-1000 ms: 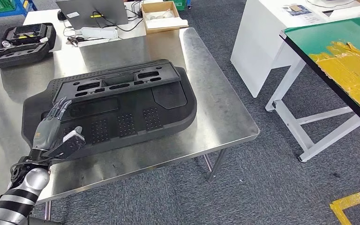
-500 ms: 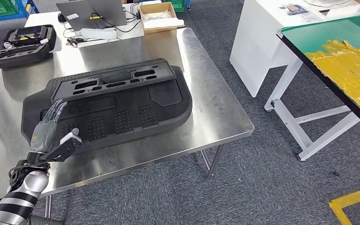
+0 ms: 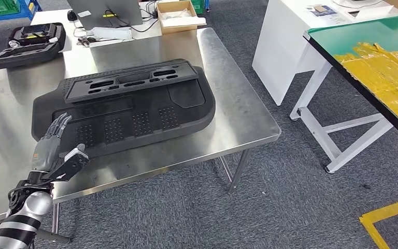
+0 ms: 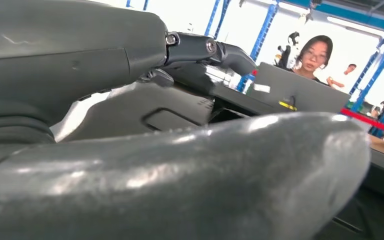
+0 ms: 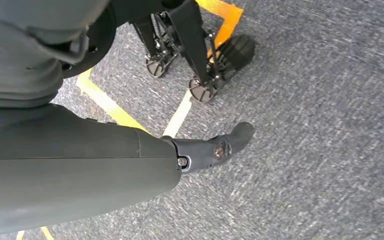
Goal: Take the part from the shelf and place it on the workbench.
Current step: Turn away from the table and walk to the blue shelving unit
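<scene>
The large black moulded part (image 3: 134, 111) lies flat on the steel workbench (image 3: 238, 119), taking up most of its middle. My left hand (image 3: 52, 150) hovers over the part's near-left corner with fingers stretched and thumb apart, holding nothing. From the left wrist view its dark fingers (image 4: 200, 47) reach over the part (image 4: 145, 107). Down at my side hangs my right hand (image 5: 105, 160) above grey carpet, fingers extended and nothing in it.
A black case (image 3: 28, 44), a monitor (image 3: 103, 10) and a cardboard box (image 3: 179, 13) stand at the workbench's far end. A white table (image 3: 285, 46) and a green-topped bench (image 3: 373, 57) with yellow tape stand to the right. A person (image 4: 315, 55) is behind the monitor.
The whole picture has shifted a little, so the camera moved. My left hand stays spread at the part's near-left corner, its fingertips drawn slightly back toward the edge. The part lies unmoved.
</scene>
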Available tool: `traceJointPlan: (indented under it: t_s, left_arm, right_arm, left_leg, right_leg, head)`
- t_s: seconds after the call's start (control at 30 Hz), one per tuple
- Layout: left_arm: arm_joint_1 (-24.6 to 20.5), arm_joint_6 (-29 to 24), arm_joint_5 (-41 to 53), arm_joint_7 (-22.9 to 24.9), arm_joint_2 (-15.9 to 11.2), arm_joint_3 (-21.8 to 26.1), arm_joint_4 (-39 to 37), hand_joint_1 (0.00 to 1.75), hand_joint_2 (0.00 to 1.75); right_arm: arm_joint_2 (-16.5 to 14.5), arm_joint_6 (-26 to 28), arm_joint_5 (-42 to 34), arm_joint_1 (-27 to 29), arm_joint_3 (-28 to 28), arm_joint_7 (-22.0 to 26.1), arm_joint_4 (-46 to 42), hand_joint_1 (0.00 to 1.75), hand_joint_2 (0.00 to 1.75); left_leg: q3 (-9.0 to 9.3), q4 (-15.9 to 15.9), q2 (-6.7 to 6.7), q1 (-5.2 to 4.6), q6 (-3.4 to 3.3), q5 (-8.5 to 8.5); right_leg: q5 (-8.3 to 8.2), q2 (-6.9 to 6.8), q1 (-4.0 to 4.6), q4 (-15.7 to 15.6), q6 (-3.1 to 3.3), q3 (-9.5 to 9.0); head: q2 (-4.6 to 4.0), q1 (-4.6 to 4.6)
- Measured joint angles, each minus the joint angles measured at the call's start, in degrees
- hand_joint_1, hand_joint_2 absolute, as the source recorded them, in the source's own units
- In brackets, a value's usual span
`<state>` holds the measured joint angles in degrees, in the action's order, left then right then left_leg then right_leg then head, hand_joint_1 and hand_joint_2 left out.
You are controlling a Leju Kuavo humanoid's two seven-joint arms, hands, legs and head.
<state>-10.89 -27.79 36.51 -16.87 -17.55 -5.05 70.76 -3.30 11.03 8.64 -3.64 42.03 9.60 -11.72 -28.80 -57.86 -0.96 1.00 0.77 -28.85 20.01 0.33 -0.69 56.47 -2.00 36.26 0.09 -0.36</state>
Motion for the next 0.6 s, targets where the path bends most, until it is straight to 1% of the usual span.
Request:
traceJointPlan:
  t_s: [0.03, 0.07, 0.1, 0.13, 0.17, 0.2, 0.23, 0.27, 0.3, 0.33, 0.37, 0.4, 0.43, 0.47, 0.5, 0.53, 0.57, 0.6]
  left_arm:
    - [-0.01, -0.02, 0.02, 0.0, 0.09, 0.06, -0.01, 0.0, 0.0]
    - [-0.02, -0.04, 0.04, 0.0, 0.16, 0.08, 0.0, 0.0, 0.0]
    - [-0.06, -0.07, 0.07, 0.0, 0.21, 0.1, 0.01, 0.0, 0.0]
    - [-0.08, -0.09, 0.09, 0.0, 0.23, 0.13, 0.01, 0.0, 0.0]
    - [-0.07, -0.11, 0.1, 0.0, 0.25, 0.16, 0.02, 0.0, 0.0]
    - [-0.01, -0.12, 0.12, 0.0, 0.27, 0.17, 0.02, 0.0, 0.0]
    - [0.06, -0.12, 0.14, 0.0, 0.32, 0.19, 0.02, 0.0, 0.0]
    - [0.11, -0.12, 0.15, 0.0, 0.36, 0.19, 0.02, 0.0, 0.0]
    - [0.15, -0.13, 0.17, 0.01, 0.41, 0.2, 0.02, 0.0, 0.0]
    - [0.17, -0.14, 0.17, 0.01, 0.44, 0.22, 0.02, 0.0, 0.0]
    - [0.17, -0.15, 0.17, 0.01, 0.46, 0.25, 0.02, 0.0, 0.0]
    - [0.17, -0.18, 0.17, 0.02, 0.48, 0.29, 0.02, 0.0, 0.0]
    - [0.18, -0.21, 0.17, 0.02, 0.53, 0.32, 0.02, 0.0, 0.0]
    - [0.19, -0.23, 0.17, 0.02, 0.58, 0.33, 0.02, 0.0, 0.0]
    - [0.24, -0.25, 0.17, 0.03, 0.62, 0.35, 0.02, 0.0, 0.0]
    - [0.31, -0.25, 0.17, 0.03, 0.65, 0.37, 0.03, 0.0, 0.0]
    - [0.38, -0.25, 0.17, 0.04, 0.65, 0.42, 0.04, 0.0, 0.0]
    - [0.45, -0.25, 0.17, 0.05, 0.62, 0.51, 0.05, 0.0, 0.0]
  right_arm:
    - [-0.01, 0.01, 0.01, 0.03, 0.02, 0.0, 0.0, 0.0, 0.0]
    - [0.01, 0.01, 0.02, 0.05, 0.03, -0.01, 0.0, 0.0, 0.0]
    - [-0.01, 0.0, 0.04, 0.06, 0.05, -0.02, 0.0, 0.0, 0.0]
    - [-0.04, -0.01, 0.05, 0.04, 0.06, -0.03, 0.0, 0.0, 0.0]
    - [-0.08, -0.01, 0.07, 0.02, 0.07, -0.04, 0.0, 0.0, 0.0]
    - [-0.11, -0.02, 0.08, 0.0, 0.07, -0.04, 0.0, 0.0, 0.0]
    - [-0.11, -0.02, 0.08, -0.01, 0.07, -0.04, 0.0, 0.0, 0.0]
    - [-0.11, -0.02, 0.08, -0.01, 0.07, -0.04, 0.0, 0.0, 0.0]
    - [-0.11, -0.02, 0.08, -0.01, 0.07, -0.04, 0.0, 0.0, 0.0]
    - [-0.1, -0.02, 0.08, -0.04, 0.07, -0.04, 0.0, 0.0, 0.0]
    - [-0.06, -0.03, 0.09, -0.11, 0.07, -0.04, -0.01, 0.0, 0.0]
    - [0.0, -0.05, 0.1, -0.2, 0.07, -0.04, -0.05, 0.0, 0.0]
    - [0.08, -0.07, 0.11, -0.29, 0.07, -0.03, -0.1, 0.0, 0.0]
    - [0.16, -0.08, 0.12, -0.35, 0.07, -0.02, -0.14, 0.0, 0.0]
    - [0.2, -0.08, 0.13, -0.39, 0.08, -0.01, -0.17, 0.0, 0.0]
    - [0.19, -0.08, 0.13, -0.39, 0.09, 0.0, -0.16, 0.0, 0.0]
    - [0.16, -0.08, 0.14, -0.4, 0.1, 0.0, -0.16, 0.0, 0.0]
    - [0.14, -0.08, 0.16, -0.41, 0.1, 0.0, -0.15, 0.0, 0.0]
  left_leg:
    - [-0.58, 0.02, 0.11, -0.04, -0.52, 0.24]
    - [-1.07, 0.03, 0.21, -0.09, -1.14, 0.73]
    - [-1.67, 0.11, 0.31, -0.09, -1.76, 1.3]
    - [-2.44, 0.13, 0.41, -0.11, -2.28, 1.94]
    - [-3.15, 0.1, 0.45, -0.22, -2.66, 2.61]
    - [-3.99, 0.07, 0.48, -0.35, -2.88, 3.23]
    - [-4.83, 0.04, 0.52, -0.51, -2.99, 3.84]
    - [-5.58, 0.02, 0.56, -0.69, -3.05, 4.39]
    - [-6.24, 0.01, 0.59, -0.9, -3.05, 4.91]
    - [-6.85, 0.02, 0.61, -1.11, -3.04, 5.43]
    - [-7.32, 0.01, 0.61, -1.19, -3.03, 5.91]
    - [-7.71, 0.02, 0.62, -1.36, -2.94, 6.38]
    - [-7.93, 0.09, 0.66, -1.43, -2.77, 6.86]
    - [-8.03, 0.17, 0.71, -1.41, -2.53, 7.3]
    - [-8.08, 0.36, 0.75, -1.43, -2.19, 7.81]
    - [-8.14, 0.56, 0.78, -1.38, -1.83, 8.23]
    - [-8.41, 0.4, 0.76, -1.33, -1.49, 7.96]
    - [-8.81, -0.21, 0.74, -1.31, -1.16, 6.97]
  right_leg:
    - [-0.31, 0.04, 0.01, -0.03, -0.4, 0.17]
    - [0.11, 0.04, -0.03, 0.34, -0.57, 0.69]
    - [1.31, 0.03, -0.05, 1.59, -0.45, 1.49]
    - [3.43, 0.01, -0.06, 4.3, -0.13, 2.72]
    - [6.12, -0.02, -0.08, 8.27, 0.29, 4.27]
    - [8.36, -0.02, -0.07, 12.5, 0.56, 5.55]
    - [9.93, -0.02, -0.05, 16.01, 0.59, 6.33]
    - [10.5, -0.02, 0.0, 17.54, 0.46, 6.1]
    - [10.25, -0.02, 0.12, 16.69, 0.29, 4.7]
    - [9.58, -0.02, 0.36, 13.62, 0.29, 2.11]
    - [9.0, -0.01, 0.74, 9.4, 0.61, -1.1]
    - [8.67, -0.1, 1.23, 5.06, 1.08, -4.37]
    - [8.41, -0.19, 1.66, 1.88, 1.49, -6.71]
    - [8.35, -0.28, 1.99, 0.12, 1.82, -7.83]
    - [8.1, -0.38, 2.18, -0.6, 2.05, -8.07]
    - [7.51, -0.4, 2.02, -0.87, 2.26, -7.72]
    - [6.94, -0.45, 1.77, -1.29, 2.62, -7.47]
    - [6.25, -0.5, 1.45, -1.64, 3.08, -7.26]
  head:
    - [0.0, 0.03]
    - [0.0, 0.04]
    - [0.0, 0.11]
    - [0.0, 0.22]
    - [0.0, 0.3]
    - [0.0, 0.38]
    - [0.0, 0.4]
    - [0.0, 0.4]
    - [0.0, 0.42]
    - [0.0, 0.42]
    - [0.0, 0.39]
    - [0.0, 0.39]
    - [0.0, 0.32]
    - [0.0, 0.27]
    - [0.0, 0.25]
    - [0.0, 0.22]
    - [0.0, 0.25]
    - [0.0, 0.22]
